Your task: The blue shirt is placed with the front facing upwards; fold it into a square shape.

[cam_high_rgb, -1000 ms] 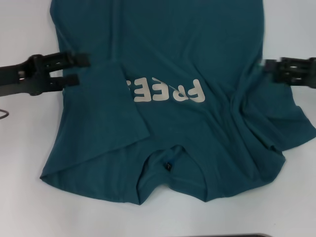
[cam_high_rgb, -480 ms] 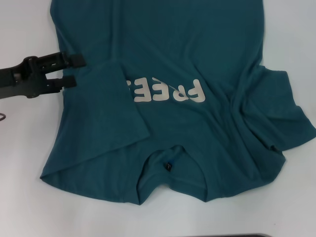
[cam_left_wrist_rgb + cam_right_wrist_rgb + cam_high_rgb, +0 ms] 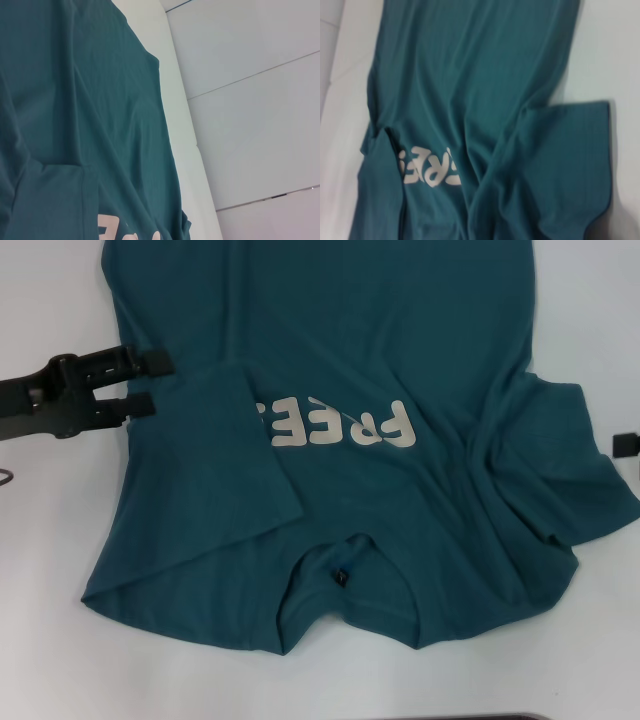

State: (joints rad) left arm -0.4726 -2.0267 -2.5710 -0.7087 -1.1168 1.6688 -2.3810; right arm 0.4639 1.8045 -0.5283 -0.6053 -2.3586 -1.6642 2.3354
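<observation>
Head view: blue shirt [image 3: 400, 320] flat on white tabletop [image 3: 40, 630], front up, collar [image 3: 345, 558] toward the lower edge of the frame, pale letters [image 3: 340, 425] upside down. At centre left, one sleeve [image 3: 215, 460] already turned inward over the chest, hiding the last letters. At right, the other sleeve [image 3: 570, 470] spread outward, with wrinkles beside it.

Left hand [image 3: 145, 382] at the left edge of the frame, over the border of the shirt, released, grasping nothing. Right hand [image 3: 626, 444] only a small black tip at the right edge, well apart from the letters; released or clenched, cannot tell.

Probably the sleeve-folding step, half done. Next, likely: take the outer sleeve with the right hand and lay it inward across the chest, smoothing the wrinkles.
</observation>
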